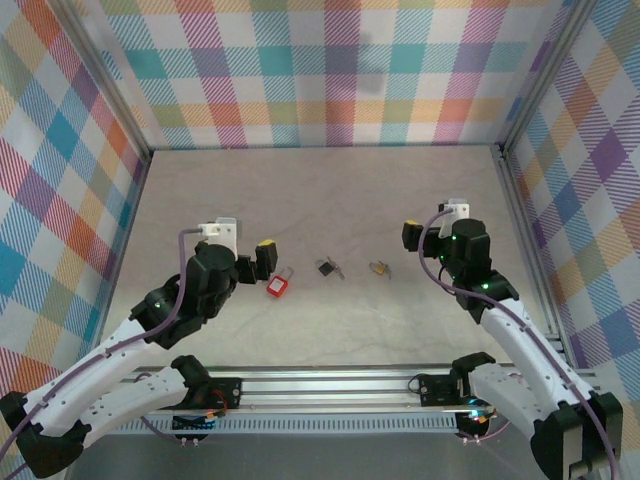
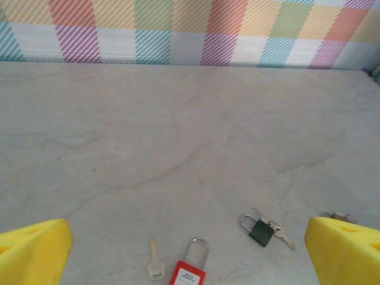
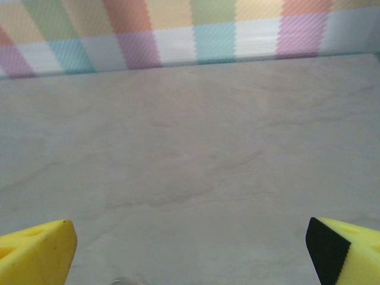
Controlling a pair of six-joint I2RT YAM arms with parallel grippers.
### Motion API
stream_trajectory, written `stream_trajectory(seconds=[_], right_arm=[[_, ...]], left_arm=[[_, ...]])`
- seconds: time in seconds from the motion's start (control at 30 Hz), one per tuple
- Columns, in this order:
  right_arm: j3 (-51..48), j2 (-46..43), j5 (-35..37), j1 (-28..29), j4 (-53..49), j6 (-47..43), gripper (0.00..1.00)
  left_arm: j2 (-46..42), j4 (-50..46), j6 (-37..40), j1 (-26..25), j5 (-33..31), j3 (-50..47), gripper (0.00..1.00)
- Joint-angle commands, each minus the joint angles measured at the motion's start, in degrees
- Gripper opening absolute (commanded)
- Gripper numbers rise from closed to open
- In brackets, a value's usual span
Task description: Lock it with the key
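Right now my left fingers (image 1: pixel 264 256) are spread wide and hold nothing. In my left wrist view the two yellow tips sit at the outer edges with part of the surface (image 1: pixel 330 200) between them. The red padlock (image 1: pixel 279 286) lies flat on that surface, just beside these fingers on their right and not touching them. From the wrist it shows at the bottom edge with its shackle pointing away from me. A loose key (image 2: pixel 155 267) lies just to the left of it, close but apart.

Further right along the same row is a dark padlock (image 1: pixel 327 267) with a second key (image 2: pixel 280 233) against its side. I cannot tell whether that key sits in the lock. Beyond it lies a brass padlock (image 1: pixel 378 268), between the dark one and my right arm.

My right fingers (image 1: pixel 412 236) are also released and wide apart, gripping nothing. They are to the right of the brass padlock and clear of it, and they face bare surface and the checked wall (image 3: pixel 178 35).
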Motion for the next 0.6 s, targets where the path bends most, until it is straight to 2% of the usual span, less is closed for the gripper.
stream_trajectory(seconds=[0.0,0.23,0.37,0.47,0.57], right_arm=[[-2.4,2.4,8.6,-0.3,8.0,-4.1,0.99],[-6.9,13.8,14.3,-0.9,22.2,-7.1,0.99],[-10.5,20.9,11.1,-1.9,32.7,-10.9,0.99],[-11.0,23.7,12.3,-2.8,34.3,-9.1,0.99],[-13.3,25.0,5.6,-5.8,40.3,-7.8,0.99]], left_arm=[[-0.7,3.6,3.0,-0.3,-3.8,-3.0,1.0],[-0.3,6.8,1.9,1.4,-8.5,-5.8,1.0],[0.0,10.4,0.5,3.7,-10.2,-8.4,1.0],[0.5,9.4,0.2,4.4,-9.9,-8.0,1.0],[1.1,9.2,0.9,5.0,-11.1,-8.2,1.0]])
